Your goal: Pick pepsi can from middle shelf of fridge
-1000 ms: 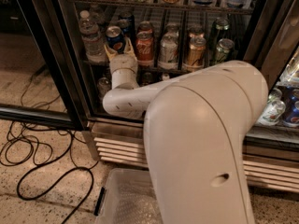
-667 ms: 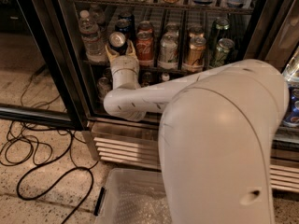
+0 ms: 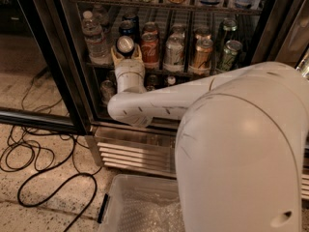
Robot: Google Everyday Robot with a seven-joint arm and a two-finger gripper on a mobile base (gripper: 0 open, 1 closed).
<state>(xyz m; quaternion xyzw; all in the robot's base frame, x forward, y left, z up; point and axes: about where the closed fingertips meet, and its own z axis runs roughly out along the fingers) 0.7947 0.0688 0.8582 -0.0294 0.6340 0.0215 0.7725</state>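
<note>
My gripper point(image 3: 126, 56) reaches into the open fridge point(image 3: 62, 57) at the left end of the middle shelf point(image 3: 193, 74). It is shut on the pepsi can point(image 3: 125, 45). The can is tipped toward the camera, so I see mostly its silver top and a thin band of blue. The pale fingers point(image 3: 116, 58) clasp its sides just in front of the shelf's rail. Another dark blue can point(image 3: 128, 28) stands right behind it on the shelf.
On the shelf stand a water bottle point(image 3: 94, 40), a red Coca-Cola can point(image 3: 149, 47), a silver can point(image 3: 174, 52), a gold can point(image 3: 202, 54) and a green can point(image 3: 229, 54). A clear plastic bin point(image 3: 145, 207) and black cables point(image 3: 38, 163) lie on the floor. My white arm point(image 3: 241, 153) fills the right.
The gripped can has tipped from upright toward the camera, so its silver top now faces me. My arm's big white link has swung further right and closer.
</note>
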